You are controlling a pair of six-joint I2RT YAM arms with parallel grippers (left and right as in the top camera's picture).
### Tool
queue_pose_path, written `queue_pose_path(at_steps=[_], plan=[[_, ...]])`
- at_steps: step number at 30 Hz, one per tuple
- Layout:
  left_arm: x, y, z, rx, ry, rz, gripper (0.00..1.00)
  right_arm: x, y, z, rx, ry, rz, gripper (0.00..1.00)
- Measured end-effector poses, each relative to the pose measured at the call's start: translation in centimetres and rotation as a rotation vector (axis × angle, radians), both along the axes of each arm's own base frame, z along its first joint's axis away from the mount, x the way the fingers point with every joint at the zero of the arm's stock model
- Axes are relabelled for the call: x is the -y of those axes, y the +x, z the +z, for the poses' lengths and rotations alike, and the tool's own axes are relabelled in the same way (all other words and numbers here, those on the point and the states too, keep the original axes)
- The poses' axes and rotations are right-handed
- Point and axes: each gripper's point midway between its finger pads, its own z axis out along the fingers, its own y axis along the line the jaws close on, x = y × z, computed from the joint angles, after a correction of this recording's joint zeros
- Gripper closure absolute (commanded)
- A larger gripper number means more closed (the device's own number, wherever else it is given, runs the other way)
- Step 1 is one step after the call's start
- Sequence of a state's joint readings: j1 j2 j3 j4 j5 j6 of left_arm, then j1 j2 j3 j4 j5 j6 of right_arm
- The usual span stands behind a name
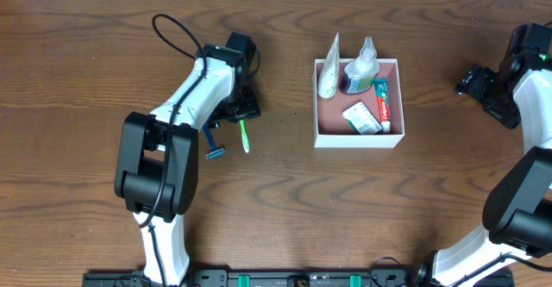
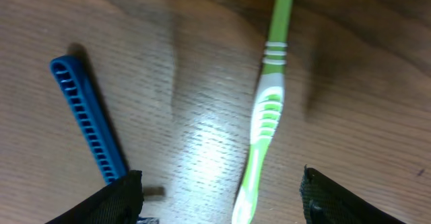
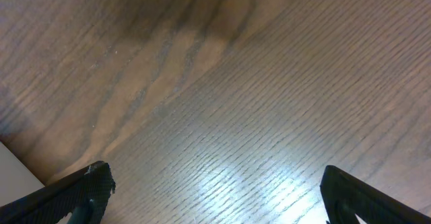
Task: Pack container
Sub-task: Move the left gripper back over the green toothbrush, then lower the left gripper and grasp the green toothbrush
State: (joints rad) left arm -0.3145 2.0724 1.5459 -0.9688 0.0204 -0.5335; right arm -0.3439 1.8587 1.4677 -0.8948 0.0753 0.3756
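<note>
Container sits on table right of centre, holding white tube, bottle and toothpaste box. Left tool partly open, empty, over green toothbrush; blue razor lies near it. Right tool wide, empty, well apart from container.

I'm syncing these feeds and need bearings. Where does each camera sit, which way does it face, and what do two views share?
Overhead: above the table, looking straight down at the container, green toothbrush and blue razor; left arm and right arm show.
Left wrist: on the left arm, facing down at toothbrush and razor; left claw tips show.
Right wrist: on the right arm, facing bare wood; right claw tips show.
Shared: overhead and left wrist both show toothbrush and razor.
</note>
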Motion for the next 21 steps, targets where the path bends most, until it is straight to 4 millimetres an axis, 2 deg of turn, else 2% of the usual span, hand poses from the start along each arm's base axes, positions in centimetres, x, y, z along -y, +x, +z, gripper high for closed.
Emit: queue_pose_path(at_steps=[9, 16, 21], plan=[[2.0, -0.2, 0.0, 0.017, -0.009, -0.056, 0.25, 0.0, 0.0, 0.0, 0.000, 0.000, 0.000, 0.01], [2.1, 0.1, -0.4, 0.031, -0.014, -0.055, 0.25, 0.0, 0.0, 0.0, 0.000, 0.000, 0.000, 0.01], [1.7, -0.8, -1.3, 0.006, -0.005, -0.055, 0.25, 0.0, 0.0, 0.0, 0.000, 0.000, 0.000, 0.01]])
